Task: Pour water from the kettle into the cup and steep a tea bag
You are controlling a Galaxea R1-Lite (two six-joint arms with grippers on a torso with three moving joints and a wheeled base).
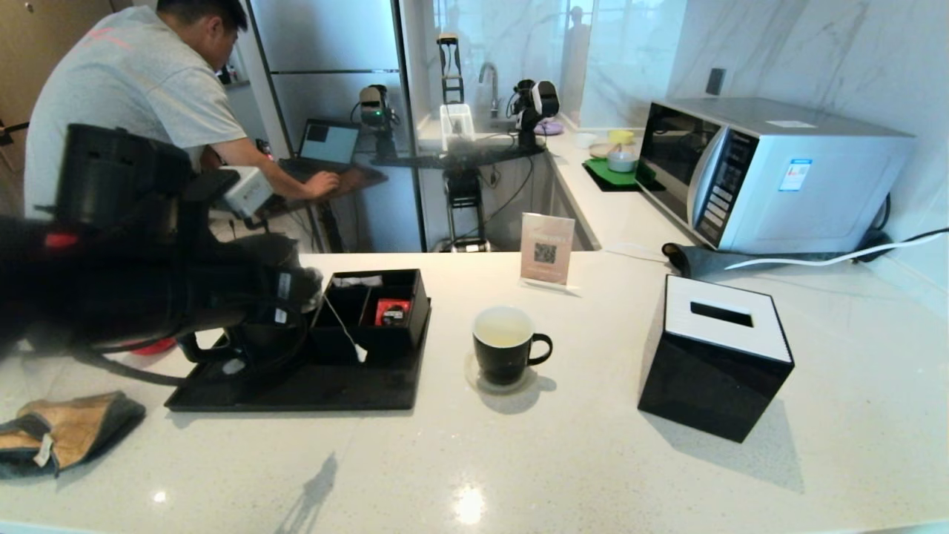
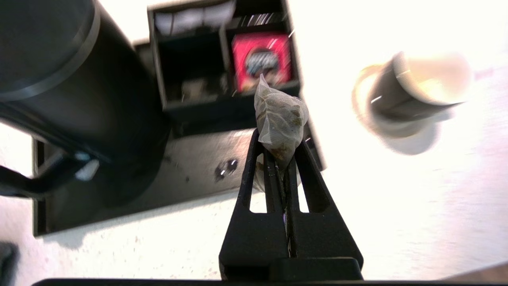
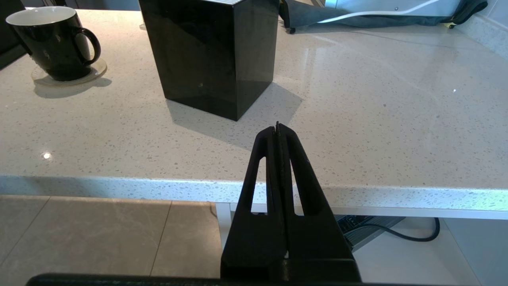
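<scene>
One risk: left claw (image 2: 283,159) is pinching the tea bag (image 2: 280,119) by its corner; string (image 1: 342,326) dangling, could be snagging the organizer box (image 1: 371,311) before the cup (image 1: 507,345).

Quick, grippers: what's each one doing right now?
Left gripper: shut on the tea bag, near the black tray.
Right gripper: shut, empty, parked at the counter edge.

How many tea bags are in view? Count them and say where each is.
1. The tea bag is clamped in the left pincer, held over the black tray; others may lie hidden in the organiser box.
</scene>
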